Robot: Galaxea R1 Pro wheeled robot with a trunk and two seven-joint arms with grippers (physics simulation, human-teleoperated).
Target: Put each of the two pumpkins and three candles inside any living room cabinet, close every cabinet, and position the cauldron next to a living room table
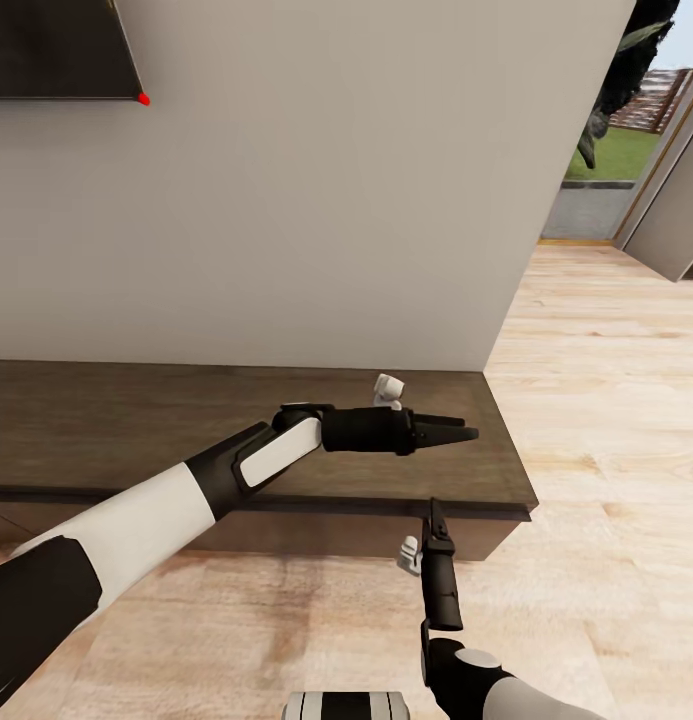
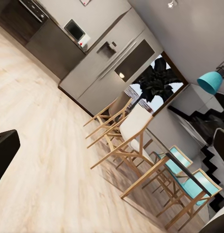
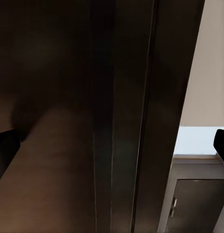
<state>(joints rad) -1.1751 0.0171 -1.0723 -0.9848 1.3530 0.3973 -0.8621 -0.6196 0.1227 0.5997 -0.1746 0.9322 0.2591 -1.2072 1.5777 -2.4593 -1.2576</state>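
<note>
The left gripper (image 1: pixel 464 434) is hovering with fingers spread apart over the cabinet (image 1: pixel 106 430) top's right end; the right gripper (image 1: pixel 433 512) (its spread unclear) is pointing at the front edge.

TV (image 1: pixel 56 48) cut off at the head view's top-left corner; cabinet (image 1: pixel 136 430) runs off the left edge, front blurred up close.

My left arm reaches across from the near left, forearm level, left gripper (image 1: pixel 468 434) pointing right, fingers spread apart, holding nothing. My right arm rises from the near right, forearm aimed away, right gripper (image 1: pixel 435 506) pointing far; fingers spread apart in its wrist view.
</note>
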